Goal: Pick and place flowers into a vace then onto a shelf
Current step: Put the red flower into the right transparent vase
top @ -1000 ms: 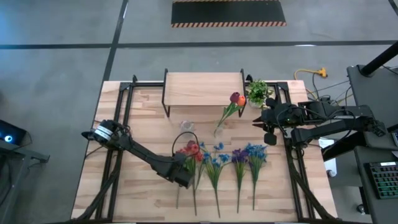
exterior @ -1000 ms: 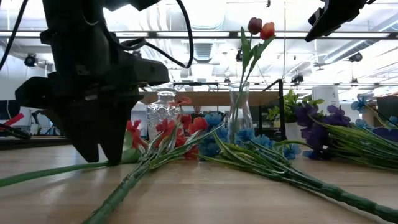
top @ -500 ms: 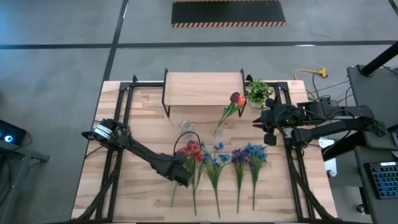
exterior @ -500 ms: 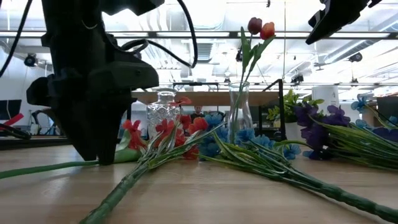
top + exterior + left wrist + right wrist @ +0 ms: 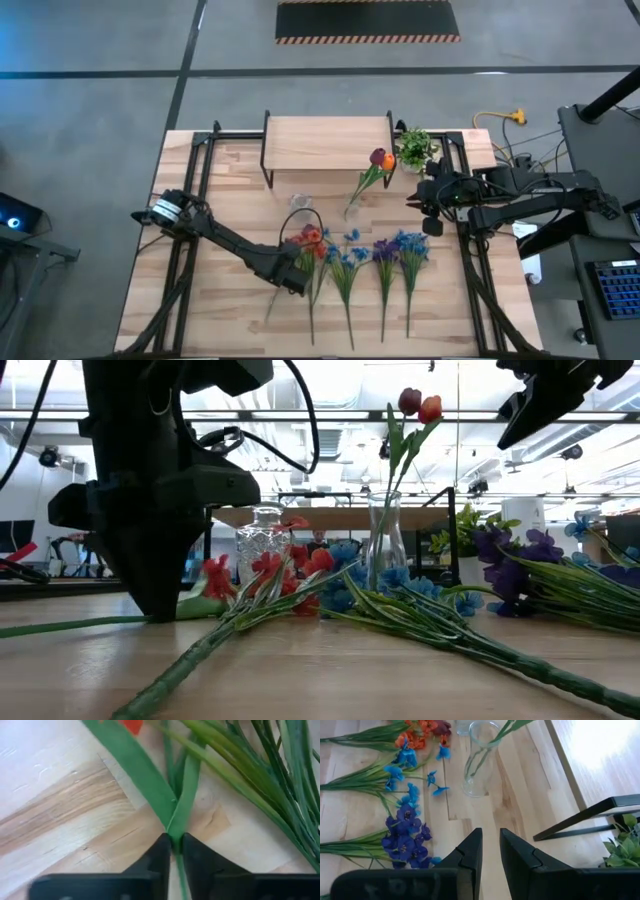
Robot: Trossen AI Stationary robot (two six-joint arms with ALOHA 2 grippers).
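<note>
My left gripper (image 5: 294, 276) is down at the table's near middle, shut on the green stem of an orange-red flower (image 5: 308, 240). Blue flowers (image 5: 345, 256), purple flowers (image 5: 385, 250) and more blue ones (image 5: 412, 243) lie side by side on the tabletop. A clear glass vase (image 5: 352, 210) stands in front of the shelf (image 5: 327, 142). It holds a dark red tulip and an orange one (image 5: 381, 158) that lean against its rim. My right gripper (image 5: 426, 206) hovers right of the vase, its fingers (image 5: 470, 851) narrowly open and touching nothing. My left gripper pinches the orange-red flower's stem (image 5: 175, 834) between its two fingers, just below where two long leaves branch off. The fingers (image 5: 161, 851) come from above, pointing down, and lie across the stem. The stem (image 5: 70, 626) runs low along the table; whether it is lifted, I cannot tell.
A cut-glass vase (image 5: 299, 203) stands left of the clear vase. A small potted plant (image 5: 414, 148) sits at the shelf's right end. Bare wood lies on the table's left side (image 5: 215, 200) and near its near edge.
My left gripper has turned a little while shut on the stem. The stem's free lower end has swung toward the table's left edge, while the flower head has stayed by the other flowers. My right arm has barely moved.
</note>
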